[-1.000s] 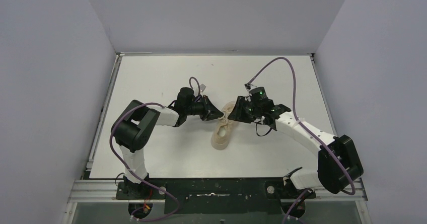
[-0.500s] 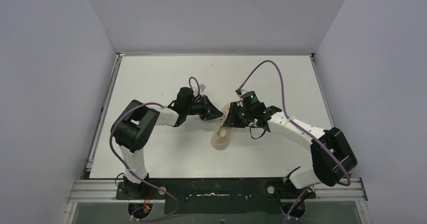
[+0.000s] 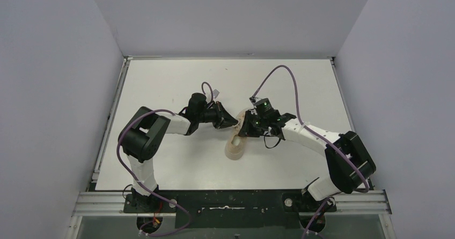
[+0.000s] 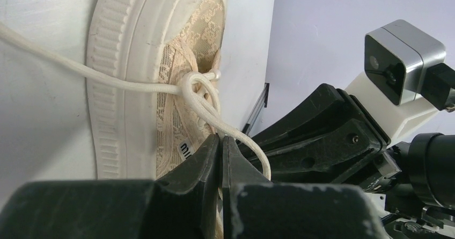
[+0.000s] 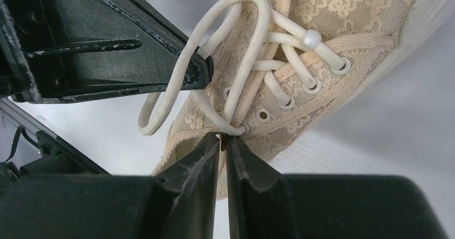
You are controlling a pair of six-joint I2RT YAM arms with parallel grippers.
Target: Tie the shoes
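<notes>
The cream-beige sneaker [image 3: 235,147] lies mid-table, with its toe toward the far side. My left gripper [image 3: 235,123] is at the shoe's left side. In the left wrist view [image 4: 220,138] it is shut on a cream lace [image 4: 201,107] that runs from a knot on the upper. My right gripper [image 3: 244,127] is over the shoe's upper from the right. In the right wrist view [image 5: 222,137] its jaws are shut at an eyelet, pinching a lace strand [image 5: 236,102]. A lace loop [image 5: 257,24] hangs round the left gripper's fingertips [image 5: 198,70].
The white table [image 3: 177,83] is boxed by grey walls, with a metal rail [image 3: 230,202] at the near edge. Purple cables [image 3: 279,72] arc above both arms. The two grippers are almost touching over the shoe.
My right arm has moved left and down onto the shoe's upper, covering its middle. The left arm and the shoe have stayed in place.
</notes>
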